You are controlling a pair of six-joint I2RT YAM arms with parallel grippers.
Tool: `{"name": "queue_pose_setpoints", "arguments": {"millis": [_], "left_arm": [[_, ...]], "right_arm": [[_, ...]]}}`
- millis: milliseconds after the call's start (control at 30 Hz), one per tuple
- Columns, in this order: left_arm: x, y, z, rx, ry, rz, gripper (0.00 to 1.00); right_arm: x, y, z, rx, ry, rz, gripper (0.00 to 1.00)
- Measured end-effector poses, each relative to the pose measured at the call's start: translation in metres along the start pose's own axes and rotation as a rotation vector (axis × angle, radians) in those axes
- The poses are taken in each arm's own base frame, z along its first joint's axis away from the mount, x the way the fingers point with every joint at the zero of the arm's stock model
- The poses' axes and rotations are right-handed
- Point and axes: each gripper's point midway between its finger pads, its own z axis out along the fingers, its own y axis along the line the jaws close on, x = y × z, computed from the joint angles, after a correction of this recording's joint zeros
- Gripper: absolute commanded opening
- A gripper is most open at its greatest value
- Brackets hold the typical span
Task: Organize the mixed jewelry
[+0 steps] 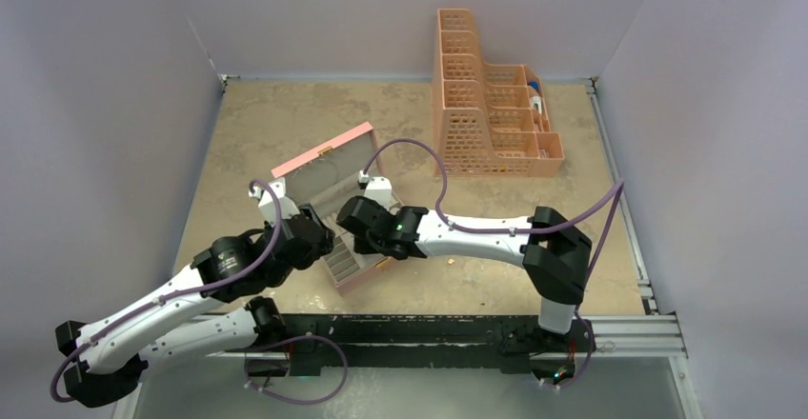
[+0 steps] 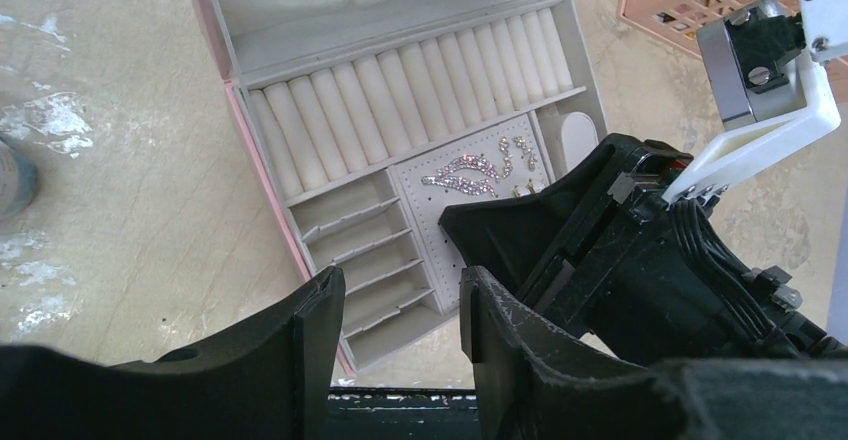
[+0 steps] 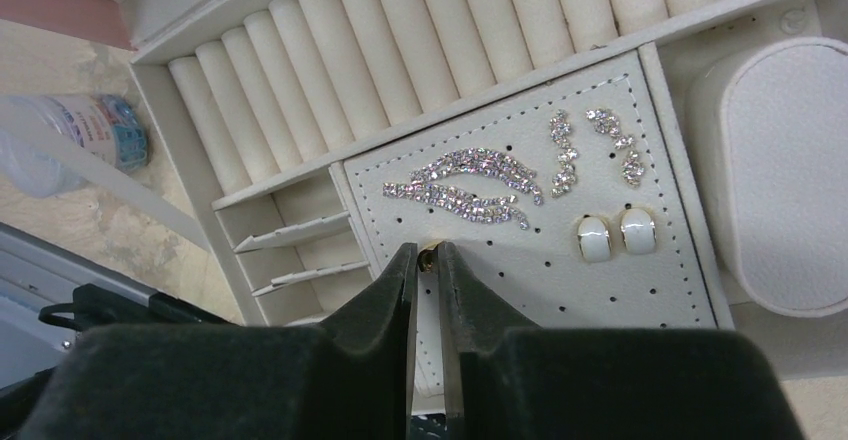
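Note:
The pink jewelry box (image 1: 324,157) lies open on the table, its white ring rolls (image 2: 400,100) and perforated earring panel (image 3: 600,280) showing. Pinned on the panel are sparkly silver earrings (image 3: 465,185) and a white-and-gold pair (image 3: 615,235). My right gripper (image 3: 427,253) hovers over the panel's near-left part, its jaws pinched on a tiny gold piece of jewelry at the tips. My left gripper (image 2: 400,305) hangs open over the box's near end by the small divided slots (image 2: 365,250), nothing between its fingers. The right arm's head (image 2: 620,220) covers part of the panel.
An orange perforated organizer (image 1: 491,105) stands at the back right. A clear plastic bottle (image 3: 70,130) lies left of the box. The black front rail (image 1: 429,329) runs just in front of the box's near end.

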Motion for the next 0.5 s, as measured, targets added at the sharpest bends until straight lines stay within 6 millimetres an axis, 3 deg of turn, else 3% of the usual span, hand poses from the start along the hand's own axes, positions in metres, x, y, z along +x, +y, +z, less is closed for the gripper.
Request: {"name": "queue_pose_setpoints", "arguments": {"millis": [333,500], "left_arm": [[0.018,-0.003,0.007,0.017,0.060,0.000,0.46],[0.026,-0.011,0.007,0.051,0.097,-0.014,0.46]], "right_arm": [[0.004,0.006,-0.001,-0.044,0.013,0.036,0.08],[0.005,-0.005,-0.010,-0.087,0.000,0.098,0.08]]}}
